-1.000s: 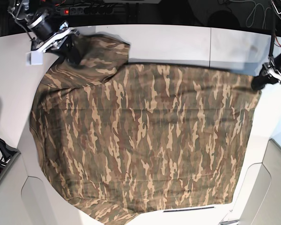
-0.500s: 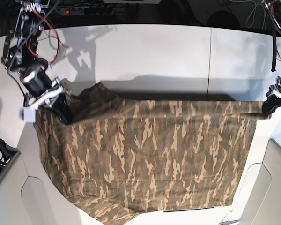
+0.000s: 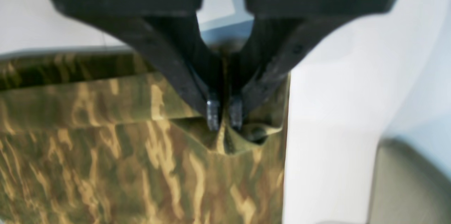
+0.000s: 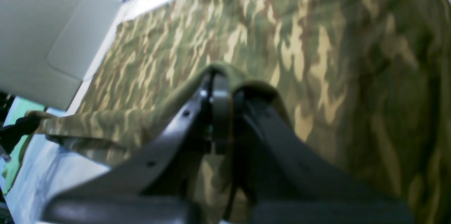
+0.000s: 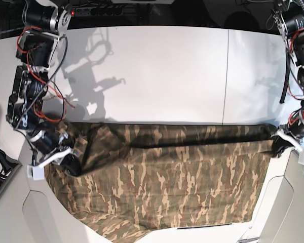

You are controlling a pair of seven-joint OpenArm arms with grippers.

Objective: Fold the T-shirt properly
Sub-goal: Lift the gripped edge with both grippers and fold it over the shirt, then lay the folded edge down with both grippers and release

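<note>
The camouflage T-shirt (image 5: 167, 187) lies across the near half of the white table, its far edge lifted and drawn toward the near side as a fold. My left gripper (image 5: 277, 148) is shut on the shirt's far right corner; in the left wrist view its gripper (image 3: 224, 114) pinches a fold of the T-shirt (image 3: 141, 167). My right gripper (image 5: 73, 166) is shut on the shirt's far left corner; in the right wrist view the gripper (image 4: 220, 86) has the T-shirt (image 4: 282, 41) draped over its tips.
The white table (image 5: 157, 71) is bare behind the shirt. Grey panels stand at the near right (image 5: 299, 202) and near left (image 5: 10, 212). The shirt's near hem hangs at the table's front edge.
Both grippers have pulled the shirt's far edge toward the near side. The fold line has moved down the table and more bare table shows behind it.
</note>
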